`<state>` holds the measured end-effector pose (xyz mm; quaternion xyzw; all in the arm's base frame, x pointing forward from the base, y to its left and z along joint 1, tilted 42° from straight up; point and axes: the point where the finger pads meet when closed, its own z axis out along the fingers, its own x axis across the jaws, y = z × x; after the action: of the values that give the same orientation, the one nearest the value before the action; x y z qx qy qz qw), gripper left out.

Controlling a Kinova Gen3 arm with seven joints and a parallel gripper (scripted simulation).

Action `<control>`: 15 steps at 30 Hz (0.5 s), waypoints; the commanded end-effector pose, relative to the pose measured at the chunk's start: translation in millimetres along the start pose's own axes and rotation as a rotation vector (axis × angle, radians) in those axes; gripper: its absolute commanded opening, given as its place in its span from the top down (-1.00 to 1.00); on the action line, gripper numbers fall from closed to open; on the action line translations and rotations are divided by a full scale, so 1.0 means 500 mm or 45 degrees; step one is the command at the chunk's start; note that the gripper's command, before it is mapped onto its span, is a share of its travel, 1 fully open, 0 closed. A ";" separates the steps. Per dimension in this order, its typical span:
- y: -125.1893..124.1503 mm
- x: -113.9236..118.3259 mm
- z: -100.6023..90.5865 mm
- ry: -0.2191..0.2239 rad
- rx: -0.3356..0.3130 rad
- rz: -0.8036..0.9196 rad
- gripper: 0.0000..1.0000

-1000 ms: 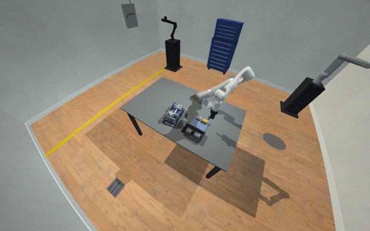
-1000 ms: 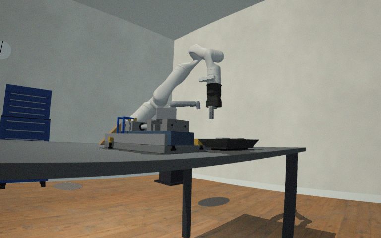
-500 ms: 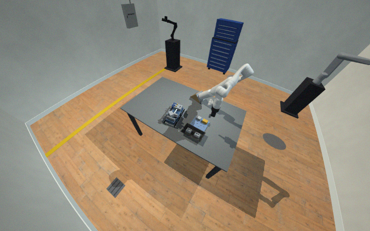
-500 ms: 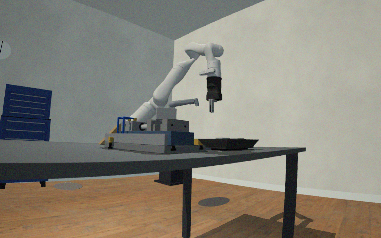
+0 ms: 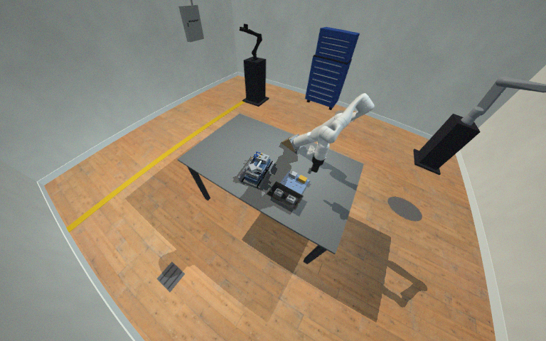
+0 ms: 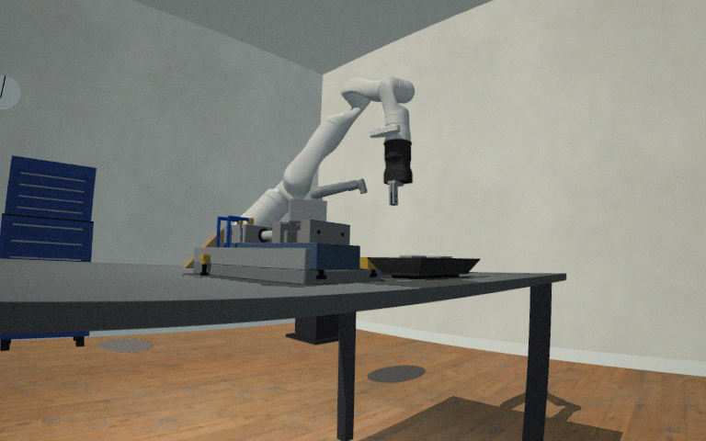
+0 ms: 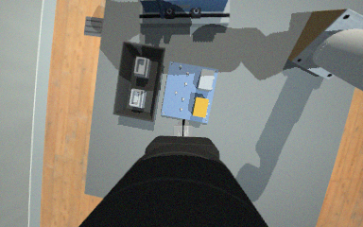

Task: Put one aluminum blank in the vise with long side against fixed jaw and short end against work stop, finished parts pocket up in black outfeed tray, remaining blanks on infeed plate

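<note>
My gripper (image 5: pixel 312 171) (image 6: pixel 393 203) (image 7: pixel 183 125) is shut and empty, high above the table beside the infeed plate (image 5: pixel 296 186) (image 7: pixel 169 105). A gray blank (image 5: pixel 293 174) (image 7: pixel 206 80) and a yellow brass blank (image 5: pixel 302 179) (image 7: pixel 200 108) lie on the plate, at the side away from the tray. Two finished parts (image 7: pixel 142 67) (image 7: pixel 137 98) lie in the black outfeed tray (image 6: pixel 422 267) (image 7: pixel 121 78), pockets up. The vise (image 5: pixel 257 172) (image 6: pixel 335 255) is on its base. In the exterior view a gray block shape (image 6: pixel 308 209) shows above the jaws; its seating cannot be told.
Blue hoses (image 6: pixel 228 219) rise at one end of the vise. The tray stands close beside the infeed plate, near the table's (image 5: pixel 225 138) long edge. The arm's mounting bracket (image 5: pixel 288 144) (image 7: pixel 314 40) stands at the opposite edge. A blue cabinet (image 5: pixel 330 66) is behind the table.
</note>
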<state>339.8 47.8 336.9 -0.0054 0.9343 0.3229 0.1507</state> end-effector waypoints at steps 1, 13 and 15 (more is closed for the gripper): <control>0.003 -0.009 -0.006 -0.003 -0.005 -0.004 1.00; 0.006 -0.104 -0.044 -0.038 -0.033 -0.038 1.00; 0.004 -0.129 -0.049 -0.042 -0.038 -0.040 1.00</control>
<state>379.8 28.4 375.0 -0.0049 0.9240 0.3359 0.1828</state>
